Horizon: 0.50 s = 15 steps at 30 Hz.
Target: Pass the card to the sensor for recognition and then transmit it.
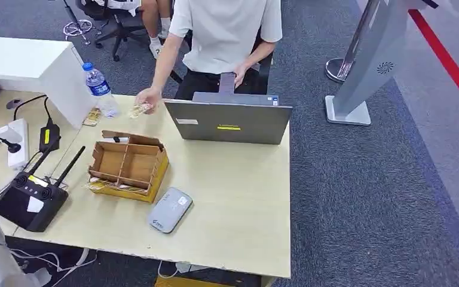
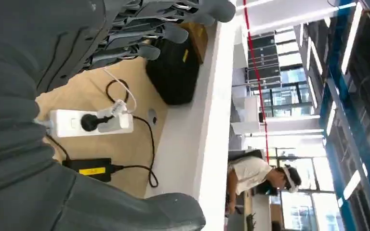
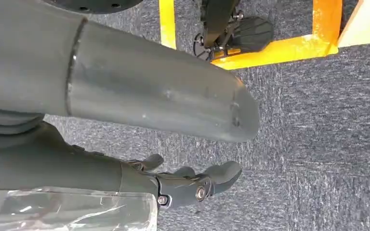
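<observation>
A grey rounded card sensor point(image 1: 170, 209) lies on the wooden table point(image 1: 239, 203) near its front edge. At the far side, a person's hand point(image 1: 145, 98) holds a small pale thing point(image 1: 138, 110) beside the laptop; I cannot tell whether it is the card. My left hand point(image 2: 38, 120) hovers over the table's left end, fingers point(image 2: 164, 33) and thumb point(image 2: 125, 211) wide apart, holding nothing. My right hand point(image 3: 77, 163) hangs over the grey carpet with its thumb point(image 3: 139, 91) away from its fingers point(image 3: 197, 185) and nothing between them. A clear plastic sheet point(image 3: 72, 211) lies against its base.
An open cardboard divider box point(image 1: 128, 164) stands left of the sensor. A grey laptop point(image 1: 230, 119) stands at the back, a water bottle point(image 1: 100, 89) at back left. A black antenna device point(image 1: 31, 200), a power strip point(image 2: 89, 122) and cables fill the left end.
</observation>
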Motion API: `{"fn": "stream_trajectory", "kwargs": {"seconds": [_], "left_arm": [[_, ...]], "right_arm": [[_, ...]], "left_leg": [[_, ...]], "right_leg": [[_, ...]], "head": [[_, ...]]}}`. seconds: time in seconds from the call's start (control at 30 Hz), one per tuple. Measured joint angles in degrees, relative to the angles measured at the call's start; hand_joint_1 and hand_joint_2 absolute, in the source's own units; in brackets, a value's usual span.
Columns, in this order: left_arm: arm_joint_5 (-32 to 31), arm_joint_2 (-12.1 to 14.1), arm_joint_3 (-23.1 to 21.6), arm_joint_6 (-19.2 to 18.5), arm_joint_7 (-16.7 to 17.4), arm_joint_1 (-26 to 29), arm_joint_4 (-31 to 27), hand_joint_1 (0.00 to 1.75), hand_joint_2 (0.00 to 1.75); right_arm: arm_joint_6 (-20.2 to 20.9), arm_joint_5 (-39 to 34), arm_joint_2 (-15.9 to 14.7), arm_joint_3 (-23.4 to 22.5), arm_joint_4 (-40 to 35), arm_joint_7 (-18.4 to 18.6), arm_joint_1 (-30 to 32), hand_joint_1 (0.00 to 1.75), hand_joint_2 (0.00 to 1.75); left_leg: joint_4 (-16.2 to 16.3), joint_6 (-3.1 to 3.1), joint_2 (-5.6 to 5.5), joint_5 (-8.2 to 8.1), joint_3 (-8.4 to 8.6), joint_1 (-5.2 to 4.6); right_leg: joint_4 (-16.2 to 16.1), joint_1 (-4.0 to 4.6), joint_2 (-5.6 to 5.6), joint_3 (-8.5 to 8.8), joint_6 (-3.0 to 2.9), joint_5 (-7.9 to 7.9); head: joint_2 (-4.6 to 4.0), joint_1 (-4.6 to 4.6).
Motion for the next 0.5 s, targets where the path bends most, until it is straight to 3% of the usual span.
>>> {"fn": "stream_trajectory", "kwargs": {"seconds": [0.5], "left_arm": [[-23.9, 3.1, -17.2, 6.0, 5.7, -11.6, 0.8, 0.0, 1.75]], "right_arm": [[0.3, 1.3, 0.3, -0.9, 0.3, 1.2, -0.5, 0.0, 0.0]], "left_leg": [[0.0, 0.05, 0.04, 0.12, -0.15, 0.0]], "right_leg": [[0.0, 0.0, 0.05, -0.16, -0.08, 0.13]], "head": [[0.0, 0.02]]}}
